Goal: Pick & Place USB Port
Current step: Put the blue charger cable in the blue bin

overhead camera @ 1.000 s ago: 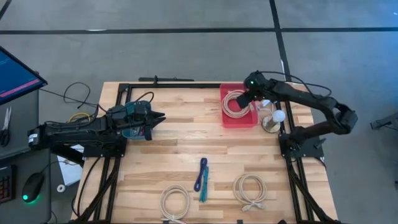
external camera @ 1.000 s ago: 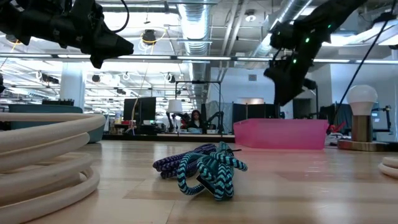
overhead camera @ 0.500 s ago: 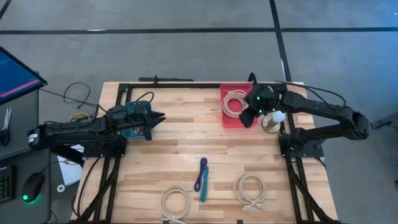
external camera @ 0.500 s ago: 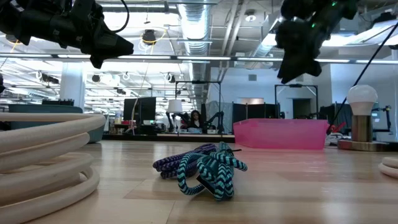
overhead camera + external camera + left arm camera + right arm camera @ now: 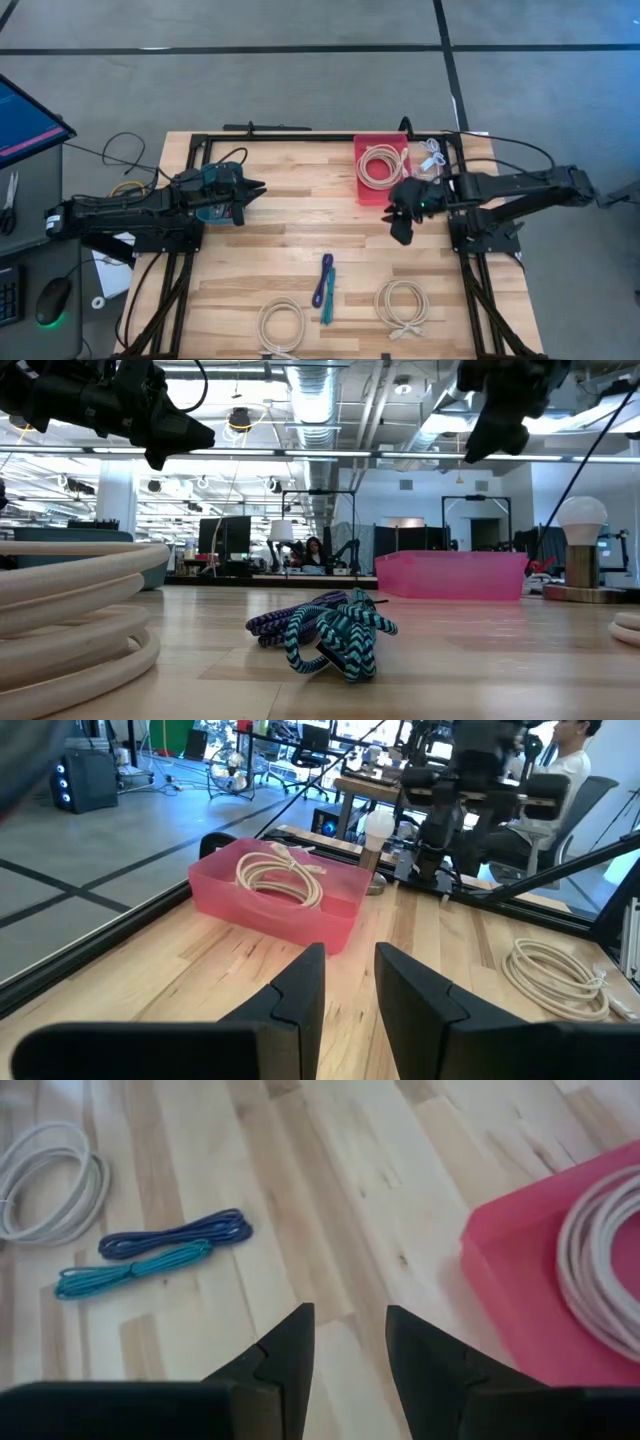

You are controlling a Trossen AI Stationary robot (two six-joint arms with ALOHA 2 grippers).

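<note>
A pink bin (image 5: pixel 360 188) stands at the table's far right and holds one coiled white cable (image 5: pixel 380 163), seen in the right wrist view as the coil (image 5: pixel 600 1265) in the bin (image 5: pixel 500 1250). Two more white coils (image 5: pixel 281 325) (image 5: pixel 400 305) lie flat near the near edge. A blue cable and a teal cable (image 5: pixel 324 285) lie bundled side by side between them. My right gripper (image 5: pixel 400 218) hovers open and empty over bare wood just nearward of the bin. My left gripper (image 5: pixel 255 189) waits open at the table's left, raised above the wood.
A small lamp with a white bulb (image 5: pixel 583 515) stands on a round base right of the bin. Small white pieces (image 5: pixel 432 155) lie beside the bin's far right corner. Black frame rails (image 5: pixel 280 136) run along the table's edges. Bare wood (image 5: pixel 310 220) lies between both grippers.
My right gripper has drawn back from above the pink bin toward the near edge and risen, staying open and empty. The white coil has stayed in the bin.
</note>
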